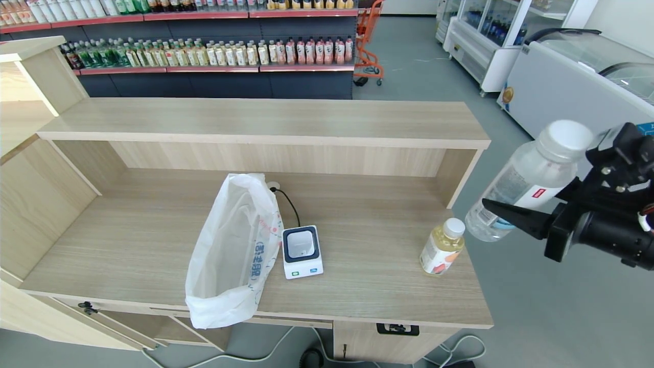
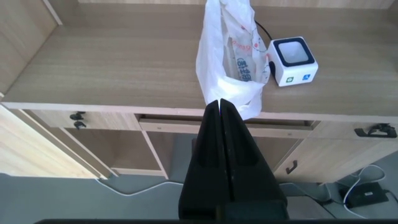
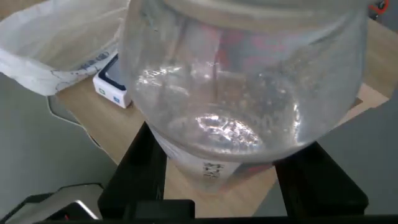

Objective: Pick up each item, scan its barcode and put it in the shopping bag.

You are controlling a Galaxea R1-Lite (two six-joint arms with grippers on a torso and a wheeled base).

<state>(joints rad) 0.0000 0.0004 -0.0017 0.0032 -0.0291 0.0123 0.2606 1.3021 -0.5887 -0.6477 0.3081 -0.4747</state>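
At the head frame's right, the right gripper's (image 1: 536, 179) jaws clamp the water bottle (image 1: 521, 190). The left gripper's (image 2: 221, 104) jaws are together, well away from the shopping bag (image 2: 230, 56).

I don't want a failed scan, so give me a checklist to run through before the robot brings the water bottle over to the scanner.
1. Grip: water bottle clamped in the right gripper, off the right end of the counter: ok.
2. Scanner window bare, facing up: ok.
3. Barcode turned toward the scanner: cannot tell.
4. Path: yellow drink bottle stands upright between the held bottle and the scanner, so the held bottle probably has to pass above it: not ok.
5. Shopping bag mouth open enough: cannot tell.
6. Left gripper shut, before the counter's front edge, away from the scanner: ok.
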